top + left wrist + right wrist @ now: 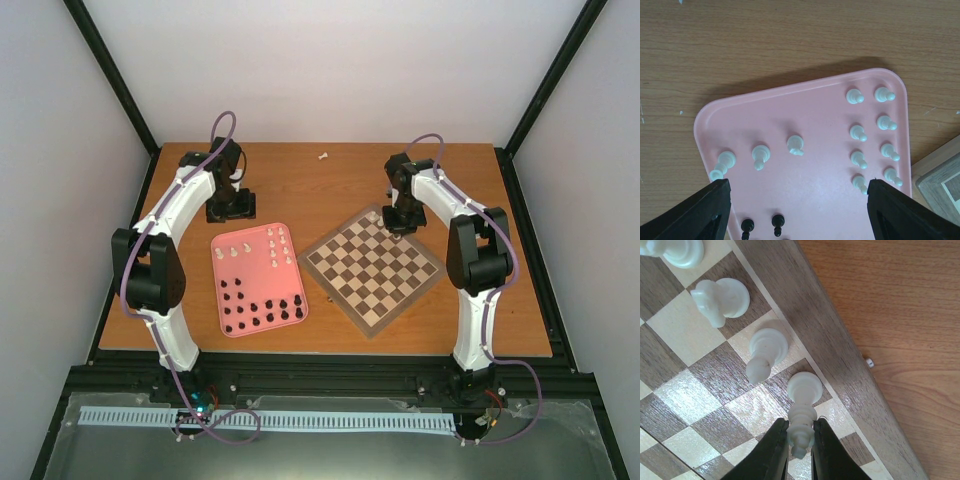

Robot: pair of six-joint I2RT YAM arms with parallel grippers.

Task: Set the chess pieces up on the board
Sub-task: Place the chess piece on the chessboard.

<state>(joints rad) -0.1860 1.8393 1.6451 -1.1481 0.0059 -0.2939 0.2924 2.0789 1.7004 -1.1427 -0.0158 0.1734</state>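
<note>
The wooden chessboard (375,272) lies turned like a diamond at centre right. My right gripper (800,432) is shut on the top of a tall cream-white piece (803,400) whose base stands on a dark square in the board's far edge row. Beside it stand a white bishop (766,352), a white knight (720,299) and another white piece (676,249). My left gripper (797,207) is open and empty above the pink tray (805,100), which holds several white pieces (857,132) and black pieces (777,222). The left gripper (228,205) hovers at the tray's far end.
The pink tray (225,305) lies left of the board and holds the remaining white and black pieces. One small white piece (323,155) lies alone on the table near the far edge. A black frame surrounds the table.
</note>
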